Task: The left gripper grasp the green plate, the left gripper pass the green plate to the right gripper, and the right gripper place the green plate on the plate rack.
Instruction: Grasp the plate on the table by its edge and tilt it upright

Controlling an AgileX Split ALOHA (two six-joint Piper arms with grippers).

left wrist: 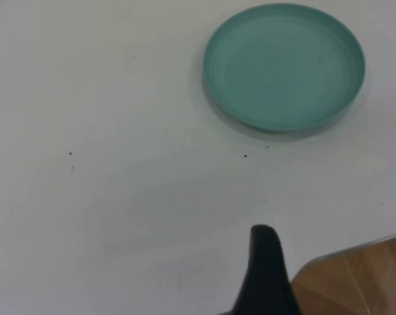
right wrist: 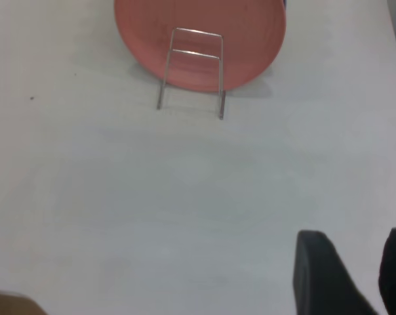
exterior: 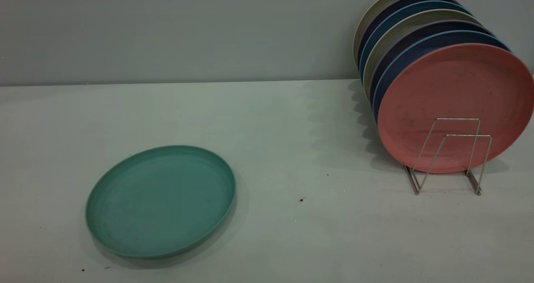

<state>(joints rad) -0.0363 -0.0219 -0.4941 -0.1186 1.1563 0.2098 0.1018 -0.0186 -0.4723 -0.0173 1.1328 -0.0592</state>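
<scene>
Exterior view shows the round teal-green matte plastic plate [exterior: 160,201] lying flat, rim up, on the pale grey table [exterior: 292,233] at the near left, touched by nothing and well apart from the thin silver wire plate rack [exterior: 448,155] at the far right. That rack carries a row of upright plates leaning one behind another: a salmon-pink plate [exterior: 454,107] stands foremost, with dark blue plates [exterior: 390,72] and beige plates [exterior: 375,13] behind it, while two wire loops in front of the pink plate stand unfilled. Neither arm appears in this view. The left wrist view looks across bare table toward the green plate [left wrist: 284,65], and only one dark fingertip [left wrist: 265,272] of the left pincer shows at the picture's edge, well short of the plate; whether that pincer is spread or pressed together cannot be told. The right wrist view faces the rack [right wrist: 191,69] with the pink plate [right wrist: 198,39] behind its front loops, and the right pincer [right wrist: 362,275] hangs over bare table well apart from the rack, its two black fingers parted with a gap between them and holding nothing. A few small dark specks [exterior: 301,200] dot the table between plate and rack.
</scene>
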